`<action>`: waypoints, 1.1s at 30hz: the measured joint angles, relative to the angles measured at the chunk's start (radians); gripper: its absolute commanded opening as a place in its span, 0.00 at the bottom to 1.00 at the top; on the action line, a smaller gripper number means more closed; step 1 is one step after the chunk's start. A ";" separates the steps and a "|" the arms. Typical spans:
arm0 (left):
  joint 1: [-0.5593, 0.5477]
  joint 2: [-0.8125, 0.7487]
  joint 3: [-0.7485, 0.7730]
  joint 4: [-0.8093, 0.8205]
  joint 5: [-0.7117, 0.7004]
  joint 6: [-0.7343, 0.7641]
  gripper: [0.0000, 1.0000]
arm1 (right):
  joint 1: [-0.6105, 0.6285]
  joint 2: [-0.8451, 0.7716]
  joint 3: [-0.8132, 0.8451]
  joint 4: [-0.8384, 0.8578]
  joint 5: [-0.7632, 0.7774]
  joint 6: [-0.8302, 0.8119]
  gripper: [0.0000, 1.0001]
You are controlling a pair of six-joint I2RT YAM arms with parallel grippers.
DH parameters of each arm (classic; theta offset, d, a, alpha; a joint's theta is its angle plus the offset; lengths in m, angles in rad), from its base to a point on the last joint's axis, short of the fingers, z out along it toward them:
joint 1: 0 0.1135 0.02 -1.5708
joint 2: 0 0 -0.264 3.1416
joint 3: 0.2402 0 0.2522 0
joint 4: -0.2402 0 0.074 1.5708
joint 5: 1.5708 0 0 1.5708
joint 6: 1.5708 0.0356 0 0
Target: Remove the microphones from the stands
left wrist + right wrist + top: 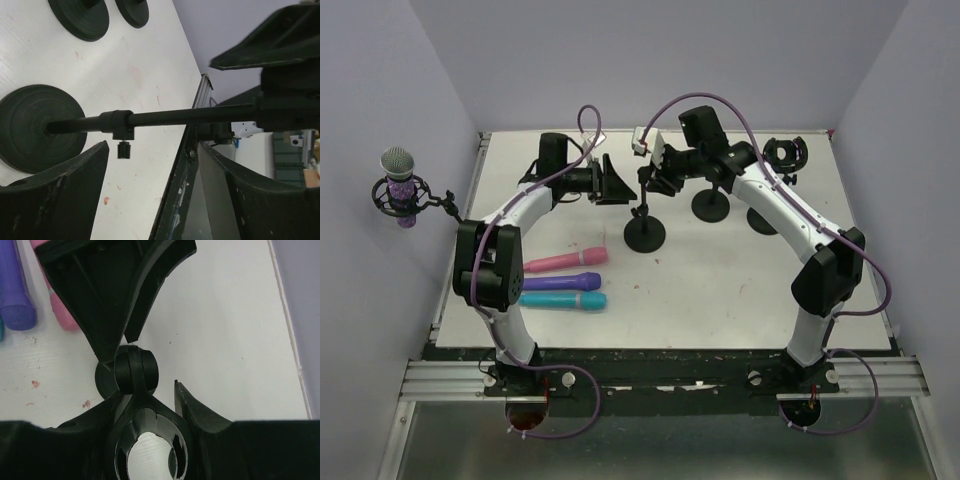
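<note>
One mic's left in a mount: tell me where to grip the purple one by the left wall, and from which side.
Probably the microphone by its silver grille, fingers coming from the table side: the grille stands clear of the black mount ringing the purple body, and the wall lies behind.

Light was even and diffuse from above. The table point(720, 290) was bright white with no glare, and shadows were faint and soft.
Left wrist view: near fingers point(55, 200) blurred, pole point(175, 117) fairly sharp.
Right wrist view: black clip point(112, 435) underexposed, detail lost; mics point(17, 290) at left slightly soft.
</note>
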 measured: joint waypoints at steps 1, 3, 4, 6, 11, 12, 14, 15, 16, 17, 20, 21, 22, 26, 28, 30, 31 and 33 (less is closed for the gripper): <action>0.000 -0.019 0.010 -0.026 -0.009 0.031 0.81 | 0.000 0.000 0.000 0.000 0.000 0.000 0.41; 0.000 -0.056 0.028 -0.064 -0.023 0.087 0.80 | 0.000 0.000 0.000 0.000 0.000 0.001 0.54; 0.000 -0.075 0.034 -0.073 -0.028 0.108 0.80 | 0.000 0.000 0.000 -0.001 0.000 0.001 0.56; 0.000 -0.120 0.058 -0.100 -0.038 0.158 0.80 | 0.000 0.000 0.000 0.005 -0.001 0.005 0.58; 0.000 -0.187 0.095 -0.090 -0.040 0.188 0.80 | 0.000 0.000 0.016 0.011 -0.006 0.012 0.60; 0.000 -0.195 0.099 -0.076 -0.042 0.176 0.80 | 0.000 -0.001 0.022 0.011 -0.007 0.013 0.60; -0.006 -0.197 0.112 -0.062 -0.050 0.160 0.80 | 0.000 -0.003 0.031 0.013 -0.010 0.016 0.60; -0.009 -0.196 0.121 -0.060 -0.058 0.154 0.79 | 0.000 -0.005 0.036 0.013 -0.011 0.016 0.60; -0.012 -0.196 0.131 -0.062 -0.064 0.151 0.78 | 0.000 -0.006 0.041 0.014 -0.012 0.015 0.60; -0.015 -0.195 0.140 -0.064 -0.069 0.151 0.77 | 0.000 -0.008 0.045 0.014 -0.013 0.015 0.60; -0.023 -0.195 0.167 -0.066 -0.086 0.153 0.77 | 0.000 -0.013 0.045 0.014 -0.014 0.009 0.60; -0.024 -0.195 0.172 -0.071 -0.090 0.155 0.77 | 0.000 -0.013 0.045 0.013 -0.015 0.001 0.60; -0.026 -0.195 0.182 -0.086 -0.103 0.166 0.77 | 0.000 -0.014 0.045 0.012 -0.018 -0.013 0.59; -0.019 -0.201 0.208 -0.142 -0.155 0.208 0.77 | 0.000 -0.014 0.034 -0.002 -0.045 -0.084 0.62; -0.005 -0.219 0.208 -0.172 -0.180 0.221 0.77 | 0.000 -0.011 0.028 -0.017 -0.061 -0.117 0.62; 0.015 -0.243 0.208 -0.193 -0.202 0.227 0.77 | 0.000 -0.003 0.028 -0.026 -0.076 -0.148 0.61; 0.026 -0.259 0.207 -0.203 -0.212 0.228 0.77 | 0.000 0.004 0.028 -0.027 -0.082 -0.161 0.60; 0.047 -0.301 0.198 -0.219 -0.222 0.229 0.77 | 0.000 0.022 0.029 -0.030 -0.090 -0.186 0.56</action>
